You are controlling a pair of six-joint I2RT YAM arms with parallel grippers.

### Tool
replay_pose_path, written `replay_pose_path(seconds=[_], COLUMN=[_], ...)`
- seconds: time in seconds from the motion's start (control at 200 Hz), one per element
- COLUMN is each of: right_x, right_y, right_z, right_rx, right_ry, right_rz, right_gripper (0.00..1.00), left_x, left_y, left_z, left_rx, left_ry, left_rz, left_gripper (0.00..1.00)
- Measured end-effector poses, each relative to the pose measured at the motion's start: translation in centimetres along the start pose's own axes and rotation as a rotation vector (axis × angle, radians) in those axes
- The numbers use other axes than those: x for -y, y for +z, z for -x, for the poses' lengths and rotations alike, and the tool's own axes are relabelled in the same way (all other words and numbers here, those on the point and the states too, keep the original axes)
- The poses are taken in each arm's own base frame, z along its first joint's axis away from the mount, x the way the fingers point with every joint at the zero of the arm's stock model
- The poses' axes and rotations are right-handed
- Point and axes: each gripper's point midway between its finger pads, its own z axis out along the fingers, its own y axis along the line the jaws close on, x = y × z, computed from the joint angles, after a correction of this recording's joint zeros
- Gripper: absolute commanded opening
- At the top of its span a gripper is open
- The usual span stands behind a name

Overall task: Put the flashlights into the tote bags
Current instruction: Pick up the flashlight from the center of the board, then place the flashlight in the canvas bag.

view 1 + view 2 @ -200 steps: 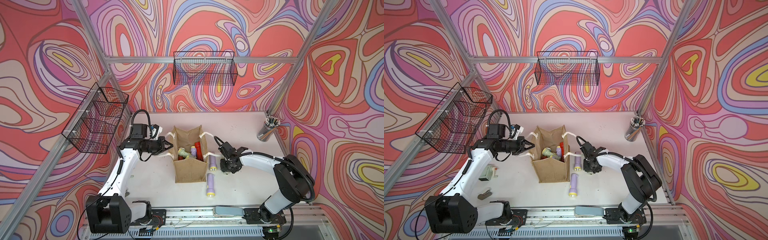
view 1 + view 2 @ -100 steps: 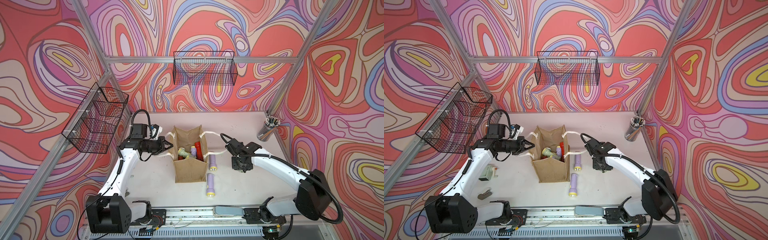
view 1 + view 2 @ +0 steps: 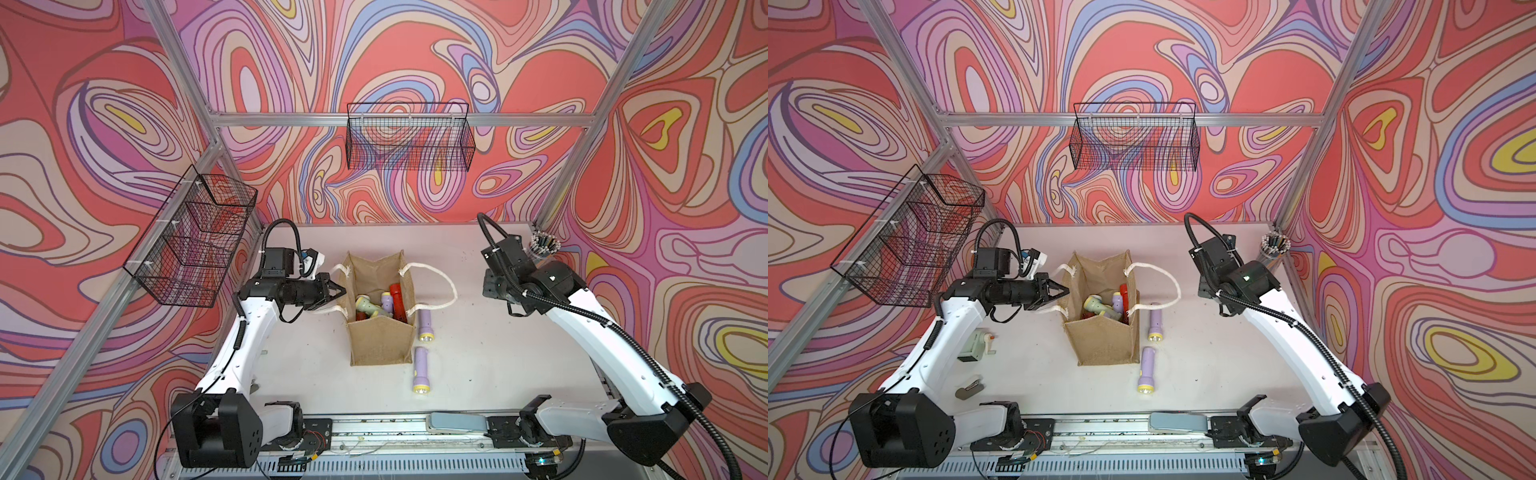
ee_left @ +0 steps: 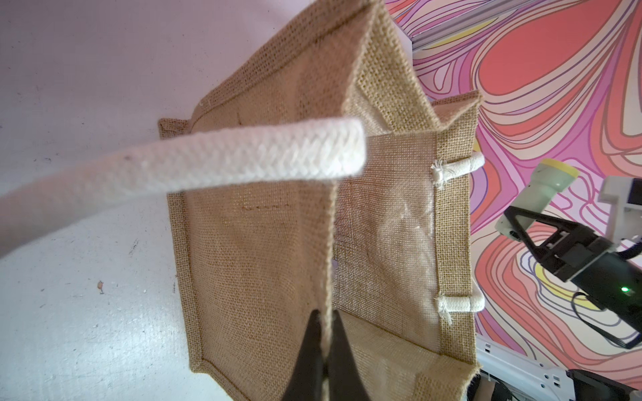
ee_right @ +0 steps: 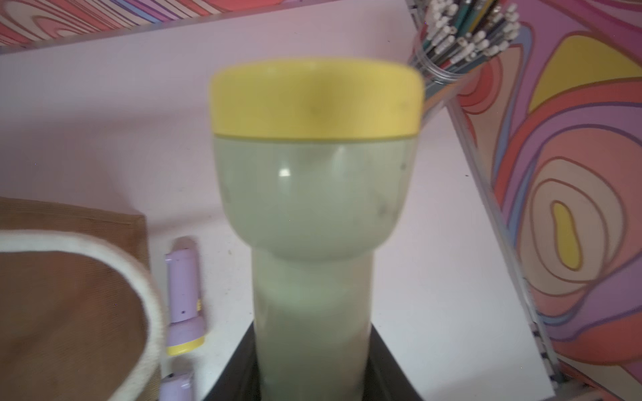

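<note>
Flashlights [image 3: 365, 306] lie in the tote bag [image 3: 380, 345], whose left edge the left gripper [image 3: 338, 291] pinches tight. Two lilac flashlights [image 3: 424, 326] wait on the table [image 3: 498, 353] just right of it. The right gripper [image 4: 513, 222], farther right, squeezes a green flashlight [image 5: 312, 208]; next it must move over the bag and let go.

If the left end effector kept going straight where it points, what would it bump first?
The bag: the left end effector is shut on its rim, so it would push that side inward, probably toward the flashlights inside.
</note>
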Motion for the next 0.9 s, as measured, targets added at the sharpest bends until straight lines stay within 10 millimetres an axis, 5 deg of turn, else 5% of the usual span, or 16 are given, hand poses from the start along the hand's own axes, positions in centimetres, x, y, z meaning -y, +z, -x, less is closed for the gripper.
replay_pose_path(seconds=[0.225, 0.496, 0.901], right_x=[-10.3, -25.9, -33.8], right_y=[-0.9, -4.8, -1.5], right_z=[1.9, 0.2, -6.3], right_rx=[0.019, 0.005, -0.175], right_ry=[0.022, -0.147, -0.211], right_rz=[0.414, 0.773, 0.895], right_gripper=[0.13, 0.13, 0.13], left_x=[0.1, 0.0, 0.1], left_y=[-0.1, -0.1, -0.1], left_z=[0.0, -0.1, -0.1], left_rx=[0.002, 0.001, 0.001], left_ry=[0.004, 0.009, 0.011], left_rz=[-0.001, 0.0, 0.0], left_gripper=[0.04, 0.03, 0.03])
